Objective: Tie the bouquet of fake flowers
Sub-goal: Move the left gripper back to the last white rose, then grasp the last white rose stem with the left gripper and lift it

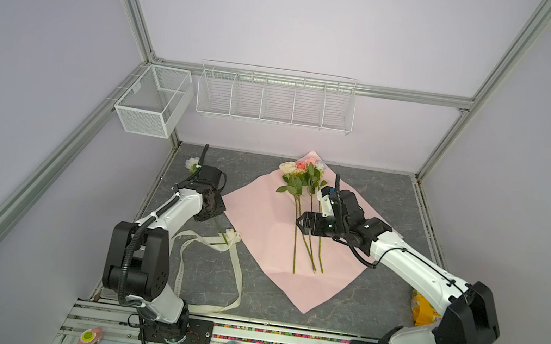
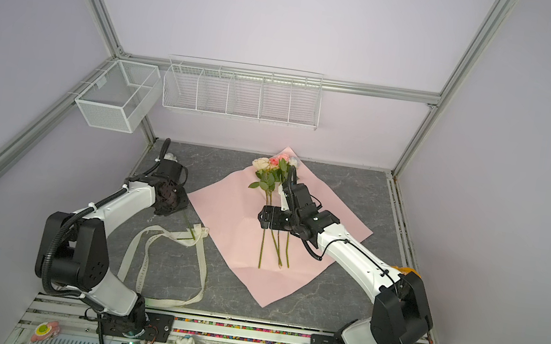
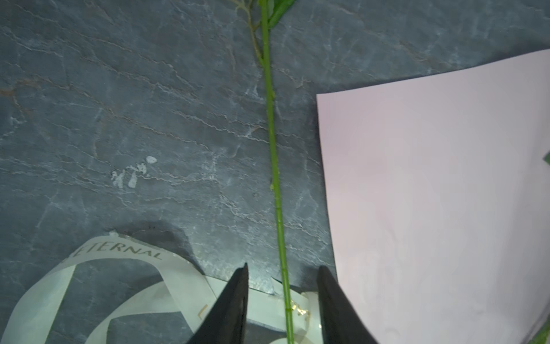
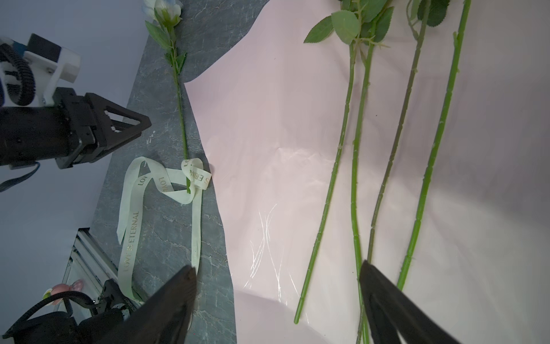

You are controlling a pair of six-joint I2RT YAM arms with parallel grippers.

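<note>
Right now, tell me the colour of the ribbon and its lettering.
The ribbon is cream with gold lettering. It shows best in the right wrist view.

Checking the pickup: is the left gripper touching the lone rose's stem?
Apart. The left wrist view shows the left gripper open astride the lone rose's stem, with table showing on both sides.

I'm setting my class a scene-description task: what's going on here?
Two robot arms are working on a bouquet. Four fake roses lie on the pink paper, the open right gripper above their stems. A fifth, white rose lies off the paper, stem end on the cream ribbon, the open left gripper straddling its stem. Nothing is tied yet.
</note>
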